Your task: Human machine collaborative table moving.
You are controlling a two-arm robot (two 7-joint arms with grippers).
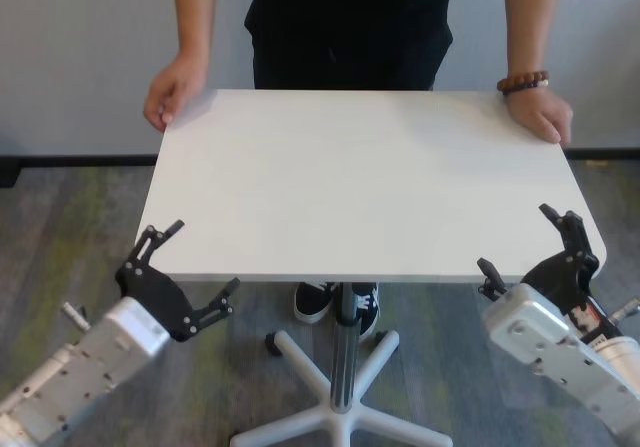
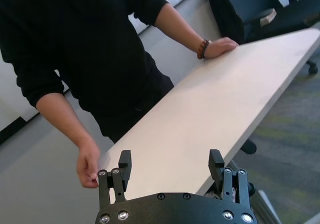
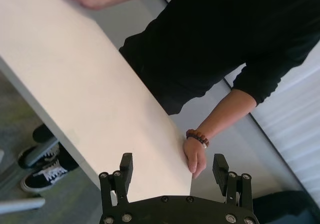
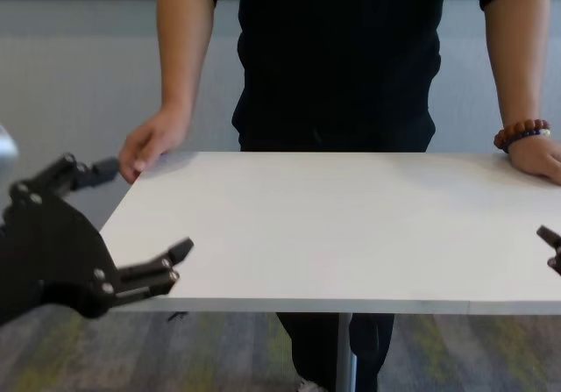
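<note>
Two black two-finger grippers, left (image 1: pixel 195 267) and right (image 1: pixel 521 239), gape empty at the near corners of the stiff, probably heavy white rectangular tabletop (image 1: pixel 360 182); the black-shirted person (image 1: pixel 350 17) holds its far corners. Grip the thin near edge.

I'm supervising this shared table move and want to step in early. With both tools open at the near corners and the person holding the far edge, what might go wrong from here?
1. The left tool and right tool are open around the corners of the large white rectangular tabletop; an early push by the person in the black shirt may slip it free.
2. The person's hands rest on the far edge; uneven robot motion might jam them.
3. The star-shaped base may catch the person's shoes.
</note>
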